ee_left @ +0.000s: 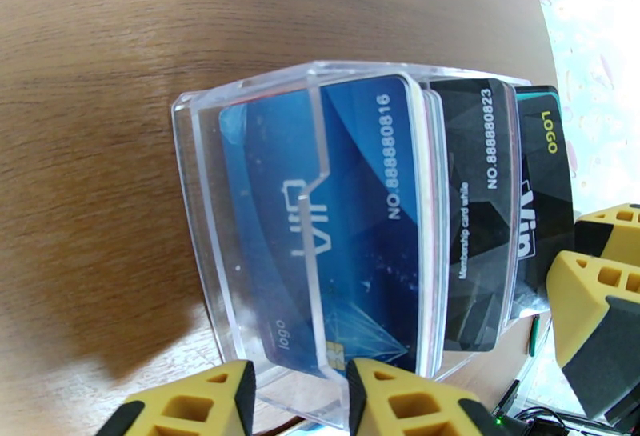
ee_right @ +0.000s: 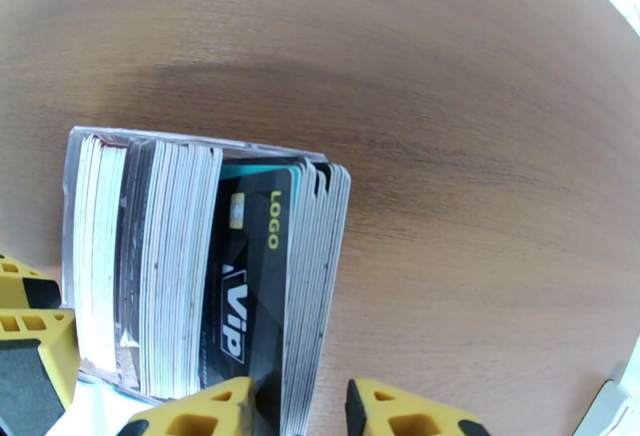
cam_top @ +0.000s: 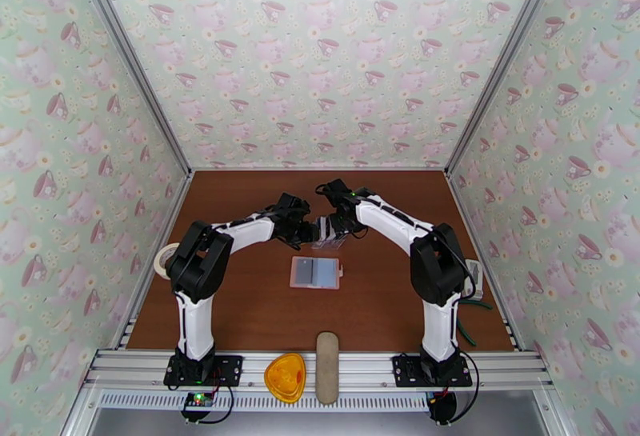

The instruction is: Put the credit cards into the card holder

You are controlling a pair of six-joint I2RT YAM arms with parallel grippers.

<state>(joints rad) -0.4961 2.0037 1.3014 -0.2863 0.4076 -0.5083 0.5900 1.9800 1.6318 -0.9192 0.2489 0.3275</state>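
Top external shows the card holder [cam_top: 316,272] flat on the bench [cam_top: 240,310], and beyond it the left end effector [ee_left: 300,402] open at a clear rack [ee_left: 200,190] of credit cards [ee_right: 184,270], the right end effector [ee_right: 300,406] released, straddling one black card [ee_right: 248,294].

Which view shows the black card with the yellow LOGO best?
Right wrist: the black card shows its printed face clearly amid the stack. Left wrist shows it partly, behind other cards. Top external: too small to tell.
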